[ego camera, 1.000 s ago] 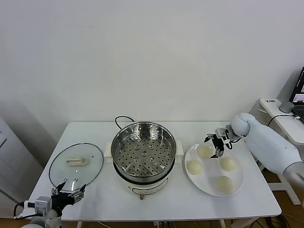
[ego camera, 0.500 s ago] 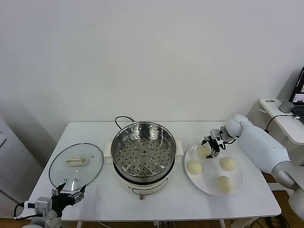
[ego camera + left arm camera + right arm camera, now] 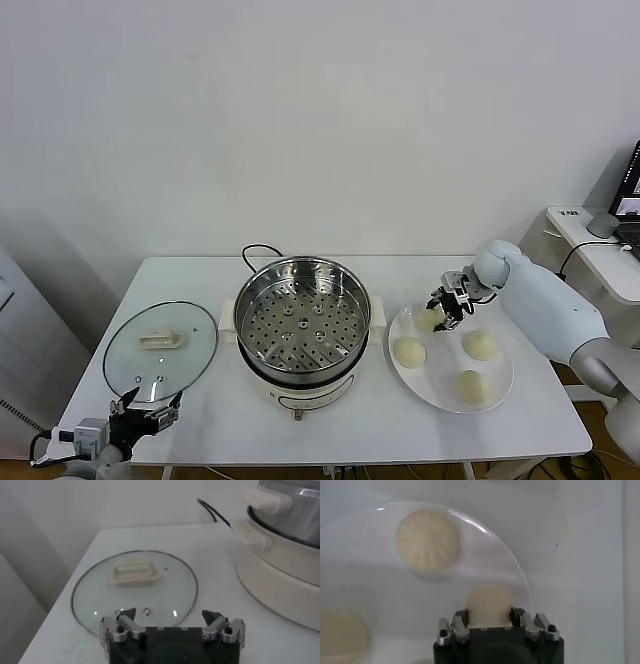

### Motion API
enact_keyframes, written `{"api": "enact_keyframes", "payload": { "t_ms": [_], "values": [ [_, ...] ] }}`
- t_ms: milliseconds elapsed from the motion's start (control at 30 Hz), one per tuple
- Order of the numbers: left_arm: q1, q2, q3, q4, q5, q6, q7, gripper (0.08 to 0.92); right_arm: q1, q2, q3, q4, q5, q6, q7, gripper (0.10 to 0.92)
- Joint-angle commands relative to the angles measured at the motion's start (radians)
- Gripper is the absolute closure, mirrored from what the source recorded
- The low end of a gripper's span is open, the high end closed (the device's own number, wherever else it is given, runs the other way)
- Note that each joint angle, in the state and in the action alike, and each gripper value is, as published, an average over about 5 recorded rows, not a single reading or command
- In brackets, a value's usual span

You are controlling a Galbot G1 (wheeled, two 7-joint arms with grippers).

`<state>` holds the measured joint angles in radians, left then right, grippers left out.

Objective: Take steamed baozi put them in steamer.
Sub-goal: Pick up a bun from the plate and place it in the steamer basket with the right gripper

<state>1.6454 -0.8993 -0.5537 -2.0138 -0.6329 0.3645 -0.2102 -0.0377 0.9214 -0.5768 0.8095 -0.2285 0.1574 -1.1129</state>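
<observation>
While your left hand [image 3: 150, 410] waits released near the lid [image 3: 160, 346], your right hand [image 3: 447, 305] is grasping a bun [image 3: 489, 605] over the plate [image 3: 436, 392].

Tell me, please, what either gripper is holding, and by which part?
The right gripper grips a bun by its sides, on the plate. The left gripper holds nothing.

Smooth white right arm [image 3: 555, 305], black right gripper [image 3: 447, 303] with silver screws.
</observation>
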Motion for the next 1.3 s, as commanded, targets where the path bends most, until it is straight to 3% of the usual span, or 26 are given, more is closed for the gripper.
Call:
{"api": "enact_keyframes", "payload": {
  "t_ms": [33,367,533,667,900,1300],
  "values": [
    [0.0,-0.001,0.001,0.0,0.002,0.001,0.0,0.177,0.031,-0.029,-0.04,0.067,0.045,-0.003,-0.003,0.491],
    [-0.003,0.004,0.003,-0.007,0.004,0.006,-0.003,0.177,0.408,-0.114,-0.283,0.289,0.291,0.142,-0.088,0.482],
    [-0.003,0.004,0.003,-0.009,0.005,0.007,-0.007,0.177,0.538,-0.036,-0.338,0.268,0.337,0.275,-0.127,0.482],
    [-0.002,0.004,0.003,-0.011,0.005,0.007,-0.009,0.177,0.578,0.083,-0.325,0.17,0.356,0.489,-0.186,0.482],
    [0.001,0.006,0.002,-0.012,0.005,0.006,-0.011,0.177,0.577,0.308,-0.289,0.047,0.307,0.701,-0.23,0.482],
    [0.001,0.006,0.003,-0.011,0.005,0.006,-0.013,0.177,0.494,0.426,-0.262,0.077,0.118,0.715,-0.243,0.476]
  ]
}}
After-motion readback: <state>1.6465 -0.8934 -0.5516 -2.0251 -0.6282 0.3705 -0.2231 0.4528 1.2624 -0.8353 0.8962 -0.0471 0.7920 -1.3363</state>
